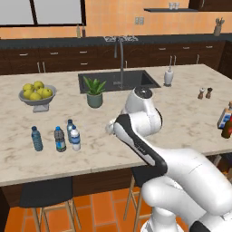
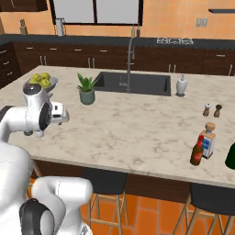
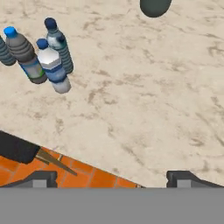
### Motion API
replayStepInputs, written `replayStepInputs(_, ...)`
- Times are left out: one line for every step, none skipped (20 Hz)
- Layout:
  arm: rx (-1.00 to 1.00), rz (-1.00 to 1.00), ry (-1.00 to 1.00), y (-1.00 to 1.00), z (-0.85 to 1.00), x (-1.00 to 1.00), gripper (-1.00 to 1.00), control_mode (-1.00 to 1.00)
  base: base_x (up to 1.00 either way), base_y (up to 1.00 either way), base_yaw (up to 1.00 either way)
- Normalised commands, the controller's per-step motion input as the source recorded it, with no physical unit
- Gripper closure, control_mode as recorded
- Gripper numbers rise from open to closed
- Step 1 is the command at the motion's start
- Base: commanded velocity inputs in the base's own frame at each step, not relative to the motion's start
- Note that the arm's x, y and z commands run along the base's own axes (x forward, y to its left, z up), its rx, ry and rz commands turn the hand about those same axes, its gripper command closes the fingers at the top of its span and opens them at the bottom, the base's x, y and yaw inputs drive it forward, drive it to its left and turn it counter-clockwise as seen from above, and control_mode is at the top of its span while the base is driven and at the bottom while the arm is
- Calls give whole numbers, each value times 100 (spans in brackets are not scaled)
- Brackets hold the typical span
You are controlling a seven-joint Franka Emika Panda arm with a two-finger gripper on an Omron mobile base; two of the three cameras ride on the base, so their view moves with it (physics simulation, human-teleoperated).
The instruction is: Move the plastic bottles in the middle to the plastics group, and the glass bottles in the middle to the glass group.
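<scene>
Left base view shows the task close to done, as I judge it. Well to the left of the potted plant point(image 1: 94, 93) and nearer the counter's front edge, four bottles cluster: the teal-blue bottle point(image 1: 36, 138) and the dark grey bottle point(image 1: 59, 139) of the plastics group, with the two clear water bottles point(image 1: 73, 134) just beside them, the pair touching or nearly so. Far to the right of the plant, in the right base view, the brown glass bottle point(image 2: 197, 150) stands against the pale labelled bottle point(image 2: 209, 140) of the glass group — so both sorts seem placed.

In the hand view the gripper point(image 3: 111, 179) hangs released, jaws spread wide with nothing between them, over bare marble near the counter's edge point(image 3: 131, 131) — the step in hand looks like a retreat after setting down a bottle. The next move probably calls only for lifting clear without brushing the cluster.

Hard to make out: in the left base view the robot's own arm covers the gripper, and the glass pair is cut by the right edge. In the hand view the teal-blue bottle is clipped at the left border.
</scene>
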Motion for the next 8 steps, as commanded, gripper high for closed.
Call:
replayStepInputs(11,-17,0,-73,29,-86,-100,-100,0,0,0)
replayStepInputs(12,-15,0,-65,35,-89,-100,-100,0,0,0)
replayStepInputs(12,-13,-1,-52,45,-88,-100,-100,0,0,0)
replayStepInputs(9,-11,-3,-40,51,-80,-100,-100,0,0,0)
replayStepInputs(9,-10,-4,-42,51,-67,-100,-100,0,0,0)
replayStepInputs(12,-12,-1,-40,58,-59,-100,-100,0,0,0)
replayStepInputs(13,-14,0,-39,71,-51,-100,-100,0,0,0)
replayStepInputs(13,-14,0,-36,82,-46,-100,-100,0,0,0)
